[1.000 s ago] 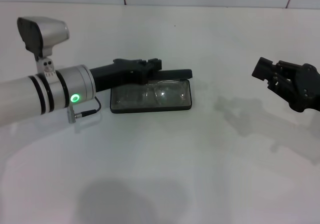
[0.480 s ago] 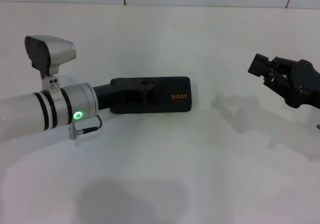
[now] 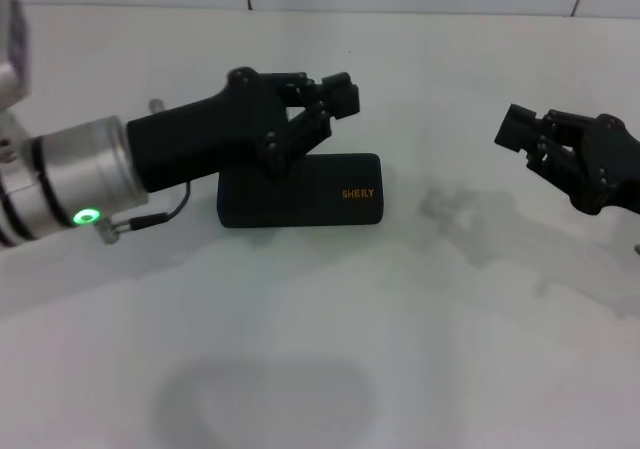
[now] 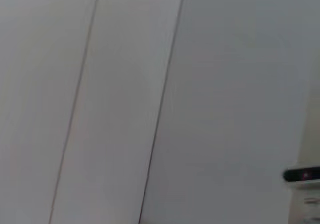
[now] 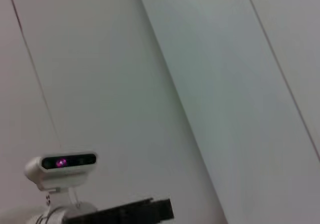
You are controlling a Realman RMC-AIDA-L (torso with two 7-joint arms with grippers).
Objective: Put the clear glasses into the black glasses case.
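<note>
Two hands showed. Left hand (image 3: 335,94) hovered with fingers nearly shut, holding nothing, well above the closed black glasses case (image 3: 300,191) on the table (image 3: 400,349). Clear glasses were unseen, presumably inside; the task looked finished. Right hand (image 3: 520,134) hung well apart, its grip unclear.

A plain white table (image 3: 330,349) carries a single flat rectangular black glasses case (image 3: 300,202), lying closed with small orange lettering on its lid, toward the table's far middle.
</note>
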